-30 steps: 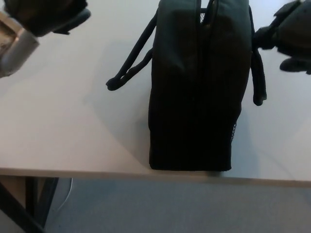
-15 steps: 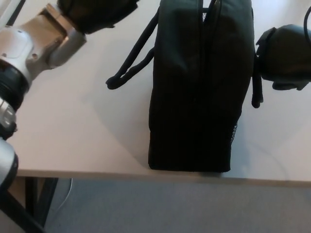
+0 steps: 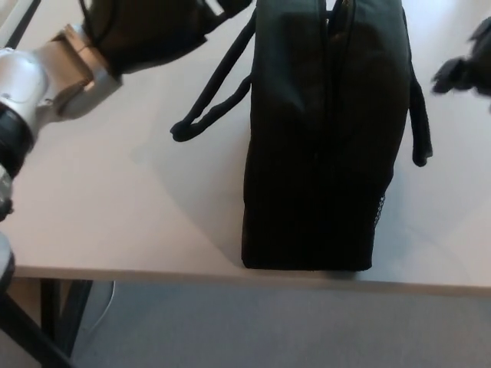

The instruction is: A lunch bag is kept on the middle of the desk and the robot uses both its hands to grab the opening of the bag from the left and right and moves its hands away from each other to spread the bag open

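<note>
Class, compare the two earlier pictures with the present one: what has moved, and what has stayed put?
The left hand has moved in toward the lunch bag, now by its upper left side. The right hand has drawn back toward the picture's right edge, blurred. The bag stays upright on the desk, not visibly spread, handles hanging.

No readable text, label or number is showing anywhere. The lunch bag (image 3: 322,138) is showing plain black fabric without a legible brand.
</note>
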{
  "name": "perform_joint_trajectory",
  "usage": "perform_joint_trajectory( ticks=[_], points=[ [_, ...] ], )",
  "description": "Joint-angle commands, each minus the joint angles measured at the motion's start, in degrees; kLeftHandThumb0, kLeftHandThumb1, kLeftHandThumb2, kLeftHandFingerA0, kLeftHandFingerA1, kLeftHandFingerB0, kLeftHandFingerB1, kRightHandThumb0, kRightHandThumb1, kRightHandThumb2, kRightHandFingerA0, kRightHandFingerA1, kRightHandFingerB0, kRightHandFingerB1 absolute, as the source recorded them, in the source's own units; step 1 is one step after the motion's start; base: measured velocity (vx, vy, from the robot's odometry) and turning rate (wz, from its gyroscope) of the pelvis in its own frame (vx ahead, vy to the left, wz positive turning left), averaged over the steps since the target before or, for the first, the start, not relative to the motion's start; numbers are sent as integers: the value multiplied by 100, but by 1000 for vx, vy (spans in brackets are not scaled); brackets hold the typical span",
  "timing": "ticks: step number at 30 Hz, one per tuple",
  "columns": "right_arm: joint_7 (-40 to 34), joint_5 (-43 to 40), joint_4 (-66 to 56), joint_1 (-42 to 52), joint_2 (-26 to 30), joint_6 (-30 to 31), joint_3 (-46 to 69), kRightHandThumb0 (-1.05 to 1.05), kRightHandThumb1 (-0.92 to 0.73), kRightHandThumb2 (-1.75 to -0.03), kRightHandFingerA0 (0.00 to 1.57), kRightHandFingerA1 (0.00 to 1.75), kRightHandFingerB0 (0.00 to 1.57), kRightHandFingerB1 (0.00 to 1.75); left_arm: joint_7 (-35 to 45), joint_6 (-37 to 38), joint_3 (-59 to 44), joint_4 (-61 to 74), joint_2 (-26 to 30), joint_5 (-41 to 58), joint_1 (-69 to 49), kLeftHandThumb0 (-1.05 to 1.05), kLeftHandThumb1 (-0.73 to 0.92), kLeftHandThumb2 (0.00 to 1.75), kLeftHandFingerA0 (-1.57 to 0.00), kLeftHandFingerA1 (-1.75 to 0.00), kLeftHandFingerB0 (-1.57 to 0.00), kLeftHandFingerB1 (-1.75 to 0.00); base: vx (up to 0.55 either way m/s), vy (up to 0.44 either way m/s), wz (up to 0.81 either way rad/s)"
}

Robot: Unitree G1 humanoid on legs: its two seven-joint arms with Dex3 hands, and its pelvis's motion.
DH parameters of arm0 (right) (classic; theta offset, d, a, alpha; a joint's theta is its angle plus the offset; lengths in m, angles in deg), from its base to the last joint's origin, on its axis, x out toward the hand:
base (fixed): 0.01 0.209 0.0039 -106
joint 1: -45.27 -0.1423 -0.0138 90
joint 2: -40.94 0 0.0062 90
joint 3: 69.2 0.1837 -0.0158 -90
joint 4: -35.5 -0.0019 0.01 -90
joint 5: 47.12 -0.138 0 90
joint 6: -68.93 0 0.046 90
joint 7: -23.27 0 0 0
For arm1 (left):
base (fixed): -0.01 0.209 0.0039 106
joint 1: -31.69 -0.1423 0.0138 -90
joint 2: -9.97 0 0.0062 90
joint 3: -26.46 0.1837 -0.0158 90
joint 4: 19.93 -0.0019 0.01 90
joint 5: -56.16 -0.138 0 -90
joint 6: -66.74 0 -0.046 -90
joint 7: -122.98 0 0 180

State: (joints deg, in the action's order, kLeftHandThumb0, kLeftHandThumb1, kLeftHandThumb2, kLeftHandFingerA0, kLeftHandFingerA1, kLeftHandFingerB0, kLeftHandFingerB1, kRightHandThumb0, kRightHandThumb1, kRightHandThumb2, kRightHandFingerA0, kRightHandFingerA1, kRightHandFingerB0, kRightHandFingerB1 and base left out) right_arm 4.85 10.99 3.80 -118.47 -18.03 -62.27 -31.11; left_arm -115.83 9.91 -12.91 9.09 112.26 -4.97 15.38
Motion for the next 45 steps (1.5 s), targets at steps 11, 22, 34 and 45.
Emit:
perform_joint_trajectory(
  ticks=[11, 22, 34, 45],
  points=[
    [824, -2005, -49, -257, 1699, -1425, 2832, -22, -50, -55, 74, 45, 62, 41, -1566, 123, 416, -95, 546, -718, -518, 7, 52, 61, -25, -40, -8, -26, 0, 0, 0],
    [1995, -2389, -465, 192, 1093, -1188, 3358, -25, -43, -53, 74, 44, 56, 38, -1430, 11, 466, 38, 404, -805, -423, 4, 35, 86, -20, -54, -3, -48, 0, 0, 0],
    [2186, -1205, -35, -273, -454, -320, 2212, -44, -49, -66, 25, 36, 25, 36, -2267, 48, 313, -591, -310, -676, 47, -7, 51, 55, -9, -34, -2, -28, 0, 0, 0],
    [2705, -1191, 700, -1423, -1167, 868, 2137, -35, -42, -61, 33, 39, 31, 37, -2345, 455, 350, -483, -201, -667, -120, 3, 41, 66, -15, -46, 0, -18, 0, 0, 0]
  ],
)
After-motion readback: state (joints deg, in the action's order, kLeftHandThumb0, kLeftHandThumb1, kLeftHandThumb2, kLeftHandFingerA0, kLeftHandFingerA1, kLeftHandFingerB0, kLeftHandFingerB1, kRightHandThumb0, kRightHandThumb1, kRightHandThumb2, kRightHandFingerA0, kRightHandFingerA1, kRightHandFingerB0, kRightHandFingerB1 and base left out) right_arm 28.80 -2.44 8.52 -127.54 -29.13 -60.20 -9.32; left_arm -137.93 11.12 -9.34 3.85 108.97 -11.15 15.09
